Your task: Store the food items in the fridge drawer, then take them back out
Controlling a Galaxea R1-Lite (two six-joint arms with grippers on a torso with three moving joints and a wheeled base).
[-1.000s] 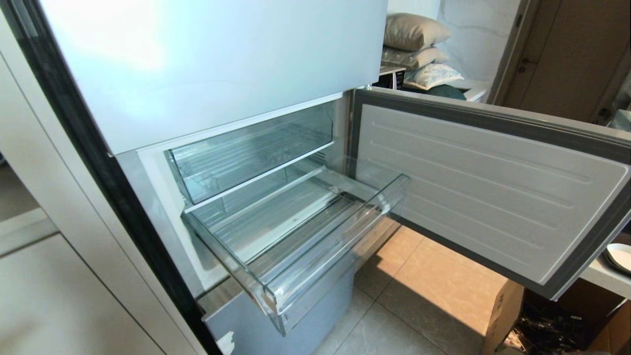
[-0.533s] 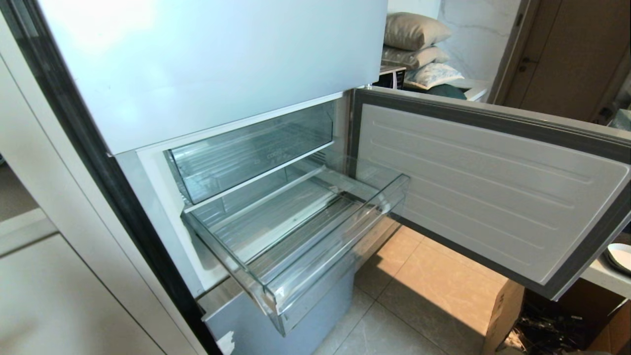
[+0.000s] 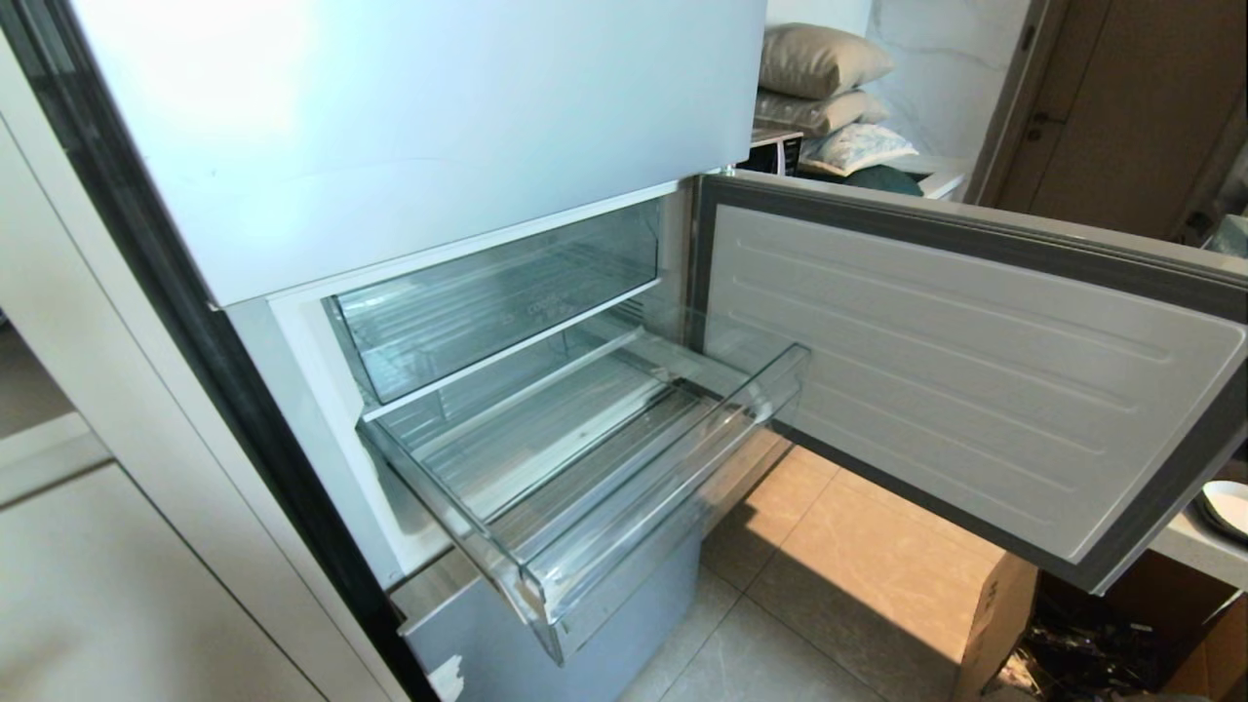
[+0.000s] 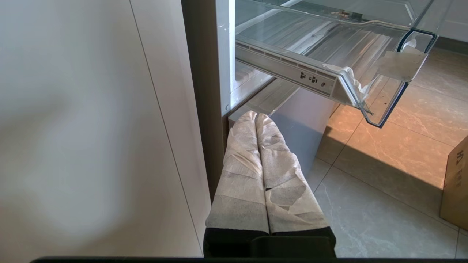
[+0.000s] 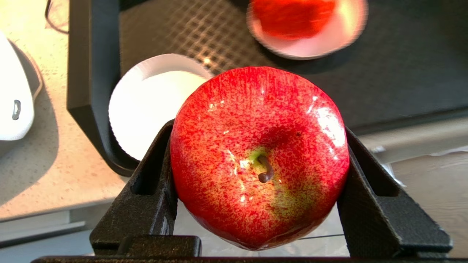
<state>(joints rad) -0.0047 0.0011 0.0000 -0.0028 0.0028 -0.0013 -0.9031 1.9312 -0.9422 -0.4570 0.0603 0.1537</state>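
Note:
The glossy red apple (image 5: pixel 256 153) fills the right wrist view, stem toward the camera. My right gripper (image 5: pixel 258 128) is shut on it, one black finger on each side, above a black tray (image 5: pixel 91 73). A blurred orange-red fruit (image 5: pixel 292 14) lies on a white plate (image 5: pixel 329 40) on that tray. The fridge drawer (image 3: pixel 663 507) stands pulled out with nothing in it, white tape (image 4: pixel 400 64) at a front corner. My left gripper (image 4: pixel 256 116), fingers wrapped in pale tape, is shut and parked low beside the fridge, below the drawer. Neither arm shows in the head view.
The fridge door (image 3: pixel 975 380) hangs open to the right of the drawer. A deeper clear bin (image 3: pixel 487 302) sits above it. A cardboard box (image 3: pixel 994 624) stands on the tiled floor at the lower right. An empty white plate (image 5: pixel 146 102) also rests on the tray.

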